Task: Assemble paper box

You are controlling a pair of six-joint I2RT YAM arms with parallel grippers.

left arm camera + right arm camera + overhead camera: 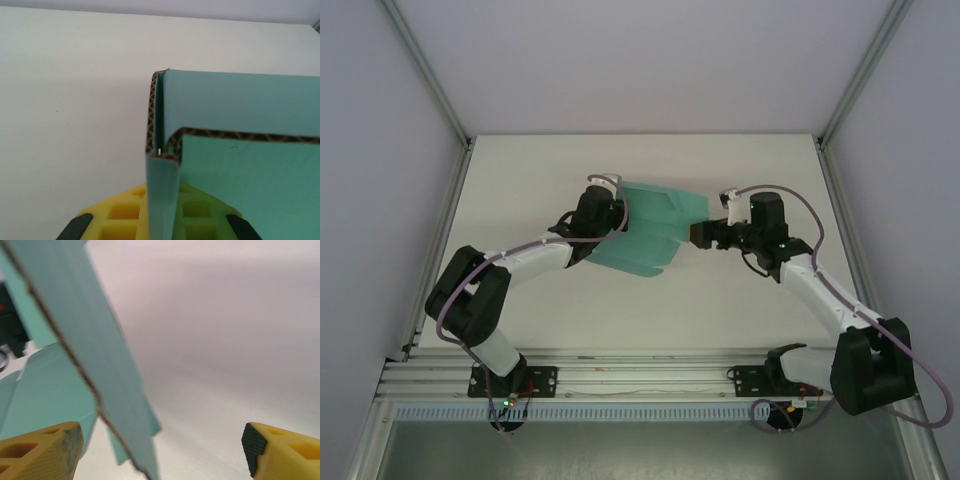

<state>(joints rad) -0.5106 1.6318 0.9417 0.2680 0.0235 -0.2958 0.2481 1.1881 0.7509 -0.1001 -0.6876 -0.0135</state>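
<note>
The paper box point(250, 165) is showing teal-green faces, with a brown wavy corrugated pattern running along its cut edges. The left gripper point(159, 220) is showing yellow, with black pads at 7 and 5 o'clock. The right gripper point(162, 445) is showing yellow with a black pad at 4 o'clock. The table point(720, 300) is looking plain white.

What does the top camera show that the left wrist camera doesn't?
From the top view: both arms from above, the left pincer shut on the left side of the paper box, the right pincer open at its right edge, and the partly folded sheet's full outline between them. From the left wrist view: the brown corrugated edge of a folded wall up close, standing between the yellow fingers. Shared: the paper box's teal surface and the white table.
</note>
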